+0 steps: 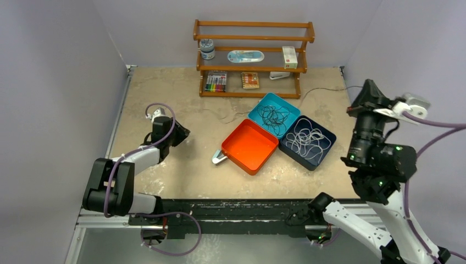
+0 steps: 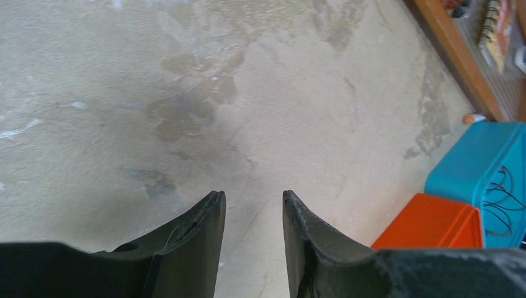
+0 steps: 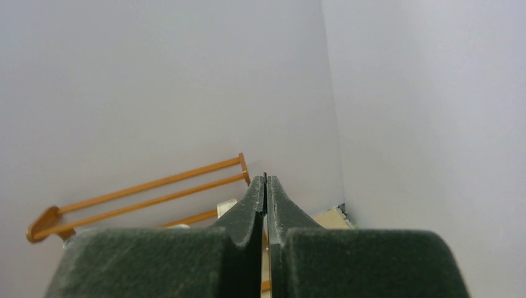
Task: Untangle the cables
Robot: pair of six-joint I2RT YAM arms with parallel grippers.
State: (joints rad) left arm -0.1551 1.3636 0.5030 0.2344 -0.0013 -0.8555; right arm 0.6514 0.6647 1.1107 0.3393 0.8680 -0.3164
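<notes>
Black cables [image 1: 273, 115] lie coiled in a teal box [image 1: 257, 108], and white cables [image 1: 306, 141] fill a navy box [image 1: 328, 144] beside it. One thin black cable [image 1: 324, 88] runs from the teal box's far corner across the table toward my raised right gripper [image 3: 265, 180]. That gripper is shut, with a thin black sliver showing between its tips. My left gripper [image 2: 253, 195] hovers low over bare table left of the boxes, open with nothing between its fingers. The teal box [image 2: 471, 161] and its black cables [image 2: 502, 192] show at the right edge of the left wrist view.
An empty orange box [image 1: 250, 146] sits in front of the teal one, with a small grey object [image 1: 218, 158] at its left corner. A wooden shelf [image 1: 253, 69] holding small items stands at the back. Walls close in on both sides.
</notes>
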